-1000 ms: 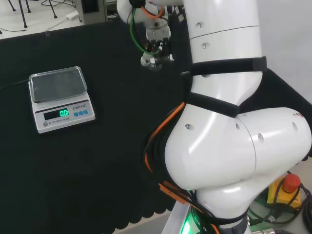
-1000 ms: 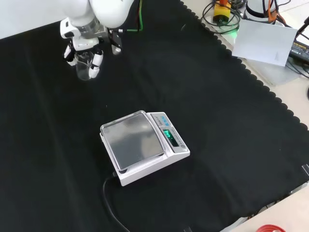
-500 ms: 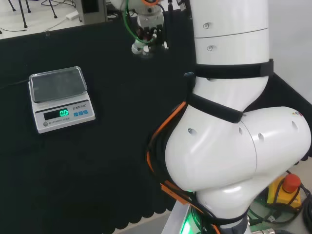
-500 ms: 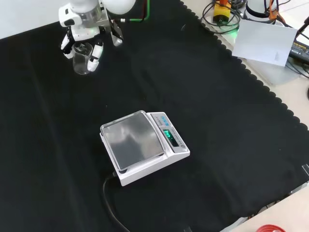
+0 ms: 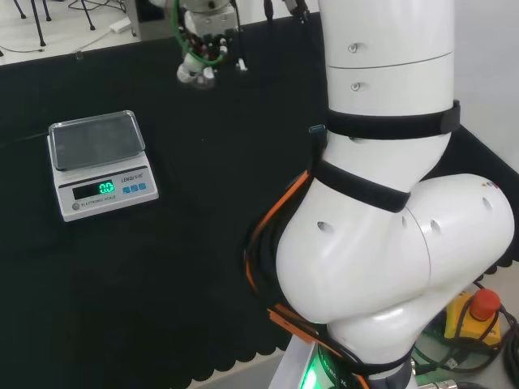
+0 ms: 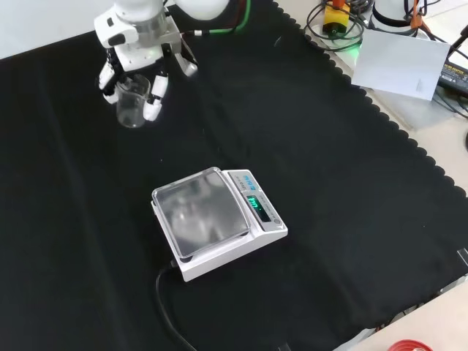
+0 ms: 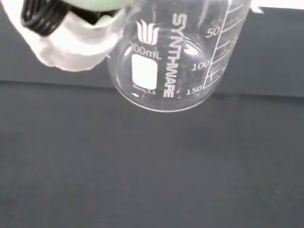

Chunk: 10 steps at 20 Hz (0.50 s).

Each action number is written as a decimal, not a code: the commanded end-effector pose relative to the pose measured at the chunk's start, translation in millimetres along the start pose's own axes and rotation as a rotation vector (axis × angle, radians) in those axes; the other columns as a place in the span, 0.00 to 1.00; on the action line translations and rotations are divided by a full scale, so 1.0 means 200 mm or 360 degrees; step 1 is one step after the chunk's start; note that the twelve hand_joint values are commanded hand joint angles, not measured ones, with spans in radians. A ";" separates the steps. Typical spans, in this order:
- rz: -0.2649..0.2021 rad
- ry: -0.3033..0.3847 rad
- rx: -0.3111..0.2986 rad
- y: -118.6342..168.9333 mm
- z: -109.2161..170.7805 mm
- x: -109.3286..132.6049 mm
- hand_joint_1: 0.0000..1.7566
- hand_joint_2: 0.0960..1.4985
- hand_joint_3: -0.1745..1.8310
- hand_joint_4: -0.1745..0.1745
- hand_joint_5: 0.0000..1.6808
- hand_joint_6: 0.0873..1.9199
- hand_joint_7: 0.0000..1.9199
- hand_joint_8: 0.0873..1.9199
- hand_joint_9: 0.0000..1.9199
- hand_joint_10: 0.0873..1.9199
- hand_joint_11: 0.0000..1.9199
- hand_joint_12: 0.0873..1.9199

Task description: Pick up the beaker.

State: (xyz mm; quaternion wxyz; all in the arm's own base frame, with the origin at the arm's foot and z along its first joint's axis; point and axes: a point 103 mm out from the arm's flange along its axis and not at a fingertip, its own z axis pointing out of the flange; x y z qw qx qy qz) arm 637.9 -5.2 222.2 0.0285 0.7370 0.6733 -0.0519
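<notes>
A clear glass beaker [image 6: 132, 104] with white print hangs upright above the black cloth, held in the hand [image 6: 139, 51], whose white fingers [image 6: 155, 93] curl down both sides of it. In the head view the hand [image 5: 204, 36] is at the far top, beyond the scale. The wrist view shows the beaker [image 7: 175, 52] close up, empty, with a white finger [image 7: 71, 35] against its wall and the cloth beneath.
A white scale [image 6: 219, 219] with a steel pan and lit green display stands mid-cloth, its black cable [image 6: 167, 311] running to the near edge. In the head view the scale [image 5: 99, 162] is at the left and the arm's white links [image 5: 381, 203] at the right.
The hand has carried the beaker leftward in the head view, toward the scale's side. In the front view it rose, then came down and slightly right. The scale has not moved.
</notes>
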 end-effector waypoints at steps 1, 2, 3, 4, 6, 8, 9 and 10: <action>-0.0103 0.0027 -0.0008 -0.02 -0.05 0.21 0.64 0.53 0.33 0.35 0.63 0.49 0.56 0.53 0.72 0.25 0.75 0.34; -0.0119 0.0037 -0.0002 -0.02 -0.05 0.25 0.64 0.53 0.33 0.35 0.63 0.49 0.56 0.53 0.72 0.25 0.75 0.34; -0.0138 0.0049 0.0003 -0.03 -0.05 0.29 0.64 0.53 0.33 0.35 0.63 0.49 0.56 0.53 0.73 0.25 0.75 0.34; -0.0149 0.0060 0.0004 -0.03 -0.05 0.31 0.64 0.53 0.33 0.35 0.63 0.49 0.56 0.53 0.73 0.25 0.75 0.34; -0.0180 0.0070 0.0016 -0.04 -0.04 0.37 0.64 0.53 0.33 0.36 0.63 0.49 0.56 0.53 0.73 0.25 0.75 0.34; -0.0213 0.0075 0.0029 -0.05 -0.03 0.43 0.64 0.53 0.33 0.36 0.63 0.49 0.56 0.53 0.73 0.25 0.75 0.34; -0.0228 0.0082 0.0036 -0.05 -0.02 0.46 0.64 0.53 0.33 0.36 0.63 0.49 0.56 0.53 0.73 0.25 0.75 0.34; -0.0254 0.0078 0.0046 -0.06 -0.01 0.49 0.64 0.53 0.33 0.37 0.63 0.48 0.57 0.53 0.73 0.25 0.75 0.34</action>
